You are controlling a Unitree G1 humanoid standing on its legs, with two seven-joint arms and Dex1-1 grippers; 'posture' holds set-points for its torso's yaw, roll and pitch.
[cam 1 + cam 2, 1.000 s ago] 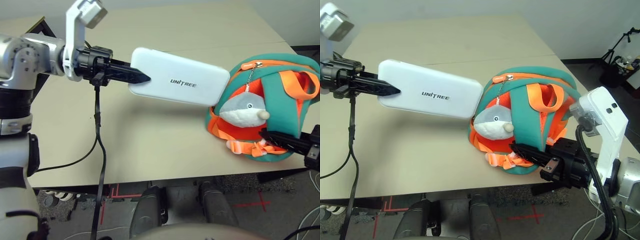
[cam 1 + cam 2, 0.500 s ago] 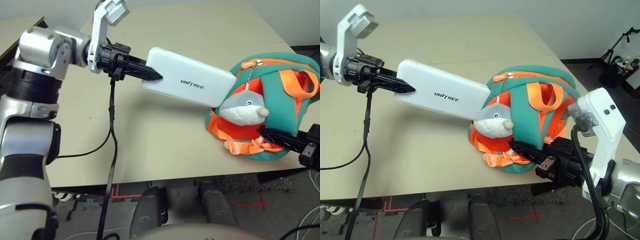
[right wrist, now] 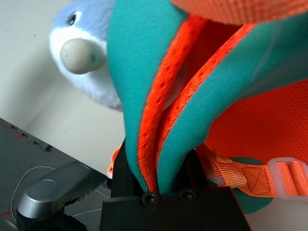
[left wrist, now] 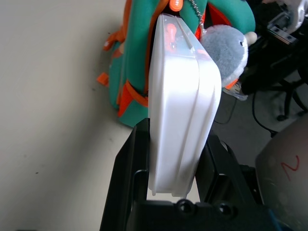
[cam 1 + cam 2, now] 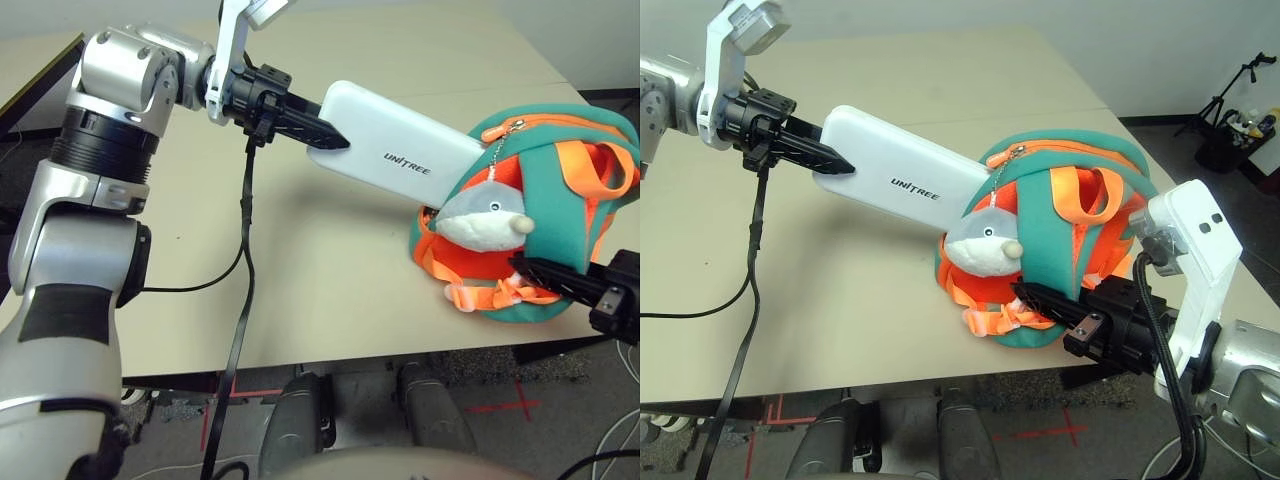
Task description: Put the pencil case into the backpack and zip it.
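Left hand (image 4: pixel 173 192), gripping the pencil case (image 4: pixel 180 101), its far end in the backpack's opening; right hand (image 3: pixel 151 192), clamped on the shoulder straps (image 3: pixel 144 96). Best practice: anchor the straps, push lengthwise, unhurried.

Glossy plastic-looking case (image 4: pixel 175 101), matt cloth backpack (image 3: pixel 137 62)

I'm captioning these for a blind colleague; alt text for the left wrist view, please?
A flat white plastic case is gripped between the left gripper's black jaws, its far end entering an orange-and-teal backpack beside a grey-and-white plush animal.
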